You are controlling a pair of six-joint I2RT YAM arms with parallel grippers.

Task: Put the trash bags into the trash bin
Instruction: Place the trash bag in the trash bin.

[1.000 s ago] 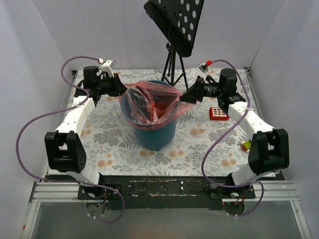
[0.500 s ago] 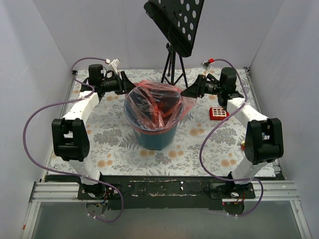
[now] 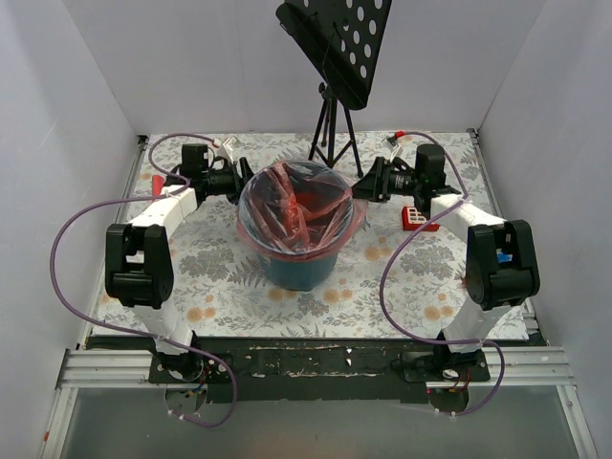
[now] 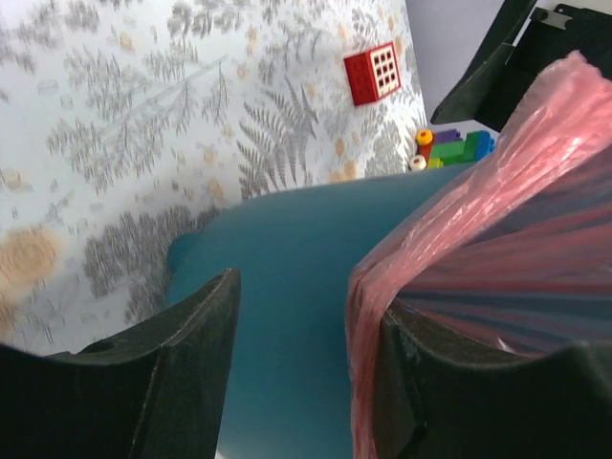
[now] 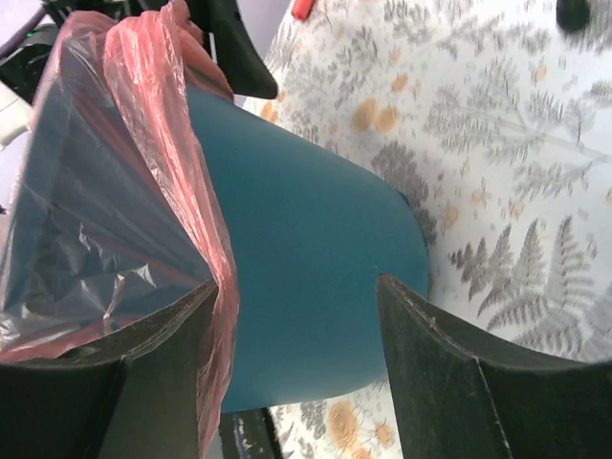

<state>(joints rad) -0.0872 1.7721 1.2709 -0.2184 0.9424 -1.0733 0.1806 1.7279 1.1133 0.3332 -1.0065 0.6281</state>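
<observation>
Standing upright in the middle of the floral bench (image 3: 215, 277), the teal trash bin (image 3: 298, 268) has its mouth up and its long axis vertical. The red trash bag (image 3: 296, 201) lines it, mouth upward, film spilling over the rim. The left pincer (image 3: 241, 182) and right pincer (image 3: 361, 187) flank the rim, both well open, gripping nothing; film hangs just beside one finger of each.

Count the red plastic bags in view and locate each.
1. The red bag sits in the teal bin mid-table, edge draped over its rim; more could hide inside.
</observation>
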